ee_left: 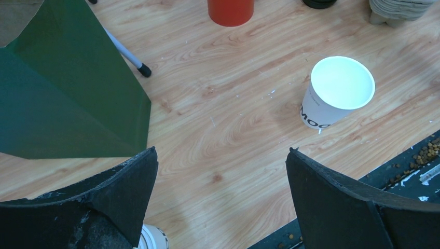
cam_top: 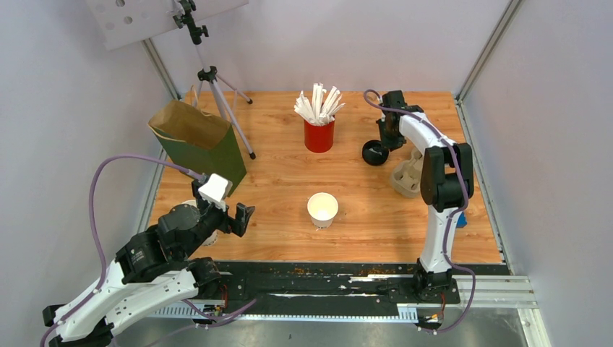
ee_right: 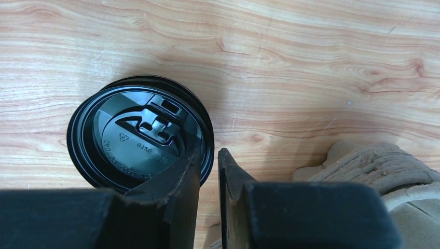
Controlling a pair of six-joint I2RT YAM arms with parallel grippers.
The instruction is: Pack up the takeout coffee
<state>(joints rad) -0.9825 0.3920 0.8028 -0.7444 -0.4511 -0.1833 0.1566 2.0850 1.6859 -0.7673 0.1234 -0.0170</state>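
The white paper cup (cam_top: 322,208) (ee_left: 337,91) stands open and lidless on the wooden table, near the front middle. Its round black lid (cam_top: 374,152) (ee_right: 137,135) lies flat on the wood at the back right. My right gripper (cam_top: 383,143) (ee_right: 209,151) points down at the lid's right edge. Its jaws are nearly together and straddle the rim, and a thin strip of wood shows between the rim and the right finger. My left gripper (cam_top: 231,217) (ee_left: 222,150) hangs wide open over bare wood at the front left, with nothing between its fingers. The cup is to its right.
A green paper bag (cam_top: 202,141) (ee_left: 62,98) stands open at the back left, beside a tripod leg (cam_top: 235,123). A red cup of white sticks (cam_top: 319,134) is at the back middle. A cardboard cup carrier (cam_top: 408,173) (ee_right: 379,166) lies right of the lid. Another white cup (ee_left: 153,238) sits under the left gripper.
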